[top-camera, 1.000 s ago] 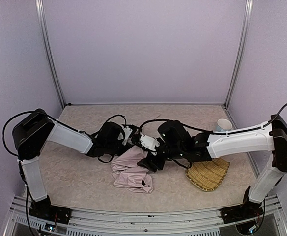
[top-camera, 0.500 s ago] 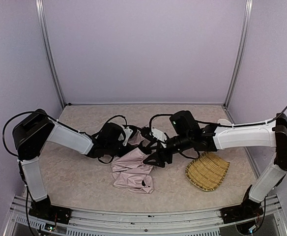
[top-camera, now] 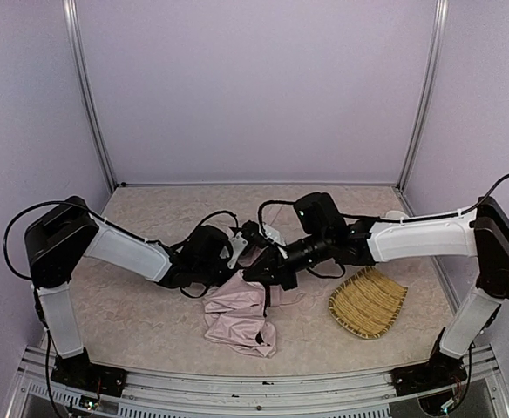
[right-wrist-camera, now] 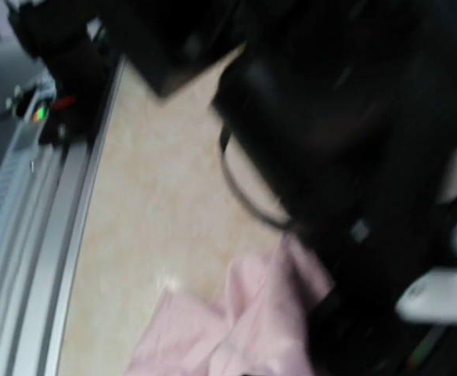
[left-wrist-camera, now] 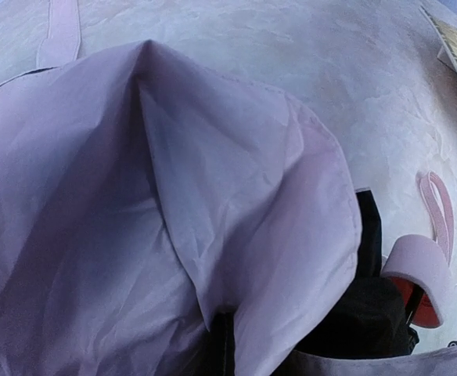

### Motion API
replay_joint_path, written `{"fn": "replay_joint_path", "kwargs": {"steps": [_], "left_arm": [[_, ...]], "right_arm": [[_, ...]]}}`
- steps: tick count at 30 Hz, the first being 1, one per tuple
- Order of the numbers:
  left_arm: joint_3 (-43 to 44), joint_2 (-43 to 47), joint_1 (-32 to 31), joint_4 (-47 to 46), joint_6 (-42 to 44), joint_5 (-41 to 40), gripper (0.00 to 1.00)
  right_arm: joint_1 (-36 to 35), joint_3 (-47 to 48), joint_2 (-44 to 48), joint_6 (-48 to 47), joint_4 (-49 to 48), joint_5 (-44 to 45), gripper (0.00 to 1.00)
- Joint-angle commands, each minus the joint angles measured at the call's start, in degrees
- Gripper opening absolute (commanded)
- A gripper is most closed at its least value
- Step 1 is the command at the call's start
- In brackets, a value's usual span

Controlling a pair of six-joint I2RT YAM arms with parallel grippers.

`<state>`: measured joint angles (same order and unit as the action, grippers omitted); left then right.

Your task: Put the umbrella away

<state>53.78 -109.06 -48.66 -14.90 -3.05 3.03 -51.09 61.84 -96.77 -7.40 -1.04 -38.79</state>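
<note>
Limp, light umbrella (top-camera: 237,315) between 2 grippers: left (top-camera: 234,253) closed, apparently on slippery fabric; right (top-camera: 268,272) pinched shut, contents unclear. Firm handle (left-wrist-camera: 420,270) offers surer hold.

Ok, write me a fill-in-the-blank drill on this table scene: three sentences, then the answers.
1. The umbrella lies crumpled on the table, its outer fabric pale ____.
2. In the top view, the woven tray lies to the ____ of the umbrella.
3. The left arm and the right arm meet above the ____, not above the tray.

Missing words: pink; right; umbrella.
</note>
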Motion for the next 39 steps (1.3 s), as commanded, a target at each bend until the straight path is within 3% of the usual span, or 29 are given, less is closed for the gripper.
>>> {"fn": "replay_joint_path", "kwargs": {"steps": [1,8,10,13,21,29,34,39], "left_arm": [[-1.2,-0.5,-1.2,2.6,1.0,3.5,0.0],[-3.4,-0.4,0.1,-3.2,2.4,10.5,0.11],[-3.0,-0.5,1.5,-3.5,2.6,11.9,0.25],[-1.9,0.5,4.5,-2.5,2.8,12.2,0.53],[-6.0,9.3,11.3,-6.4,5.7,13.5,0.96],[-8.3,19.2,13.4,-5.2,4.5,7.8,0.98],[-11.6,29.5,11.0,-4.2,3.8,10.6,0.96],[-13.8,32.6,7.7,-3.2,6.2,19.3,0.97]], "right_arm": [[3.2,0.1,1.6,9.4,-10.2,0.4,0.0],[8.1,-5.0,-4.8,18.4,-21.3,7.8,0.0],[8.4,-4.5,-7.3,18.7,-21.9,5.5,0.0],[8.6,-3.9,-8.4,18.7,-21.8,4.1,0.0],[9.2,-1.7,-9.0,18.4,-16.8,3.6,0.0],[9.3,-1.1,-6.7,18.1,-17.1,3.2,0.0],[9.3,-0.6,-5.2,18.1,-18.6,2.5,0.0],[9.3,1.1,-5.3,18.2,-20.6,0.7,0.0]]}}
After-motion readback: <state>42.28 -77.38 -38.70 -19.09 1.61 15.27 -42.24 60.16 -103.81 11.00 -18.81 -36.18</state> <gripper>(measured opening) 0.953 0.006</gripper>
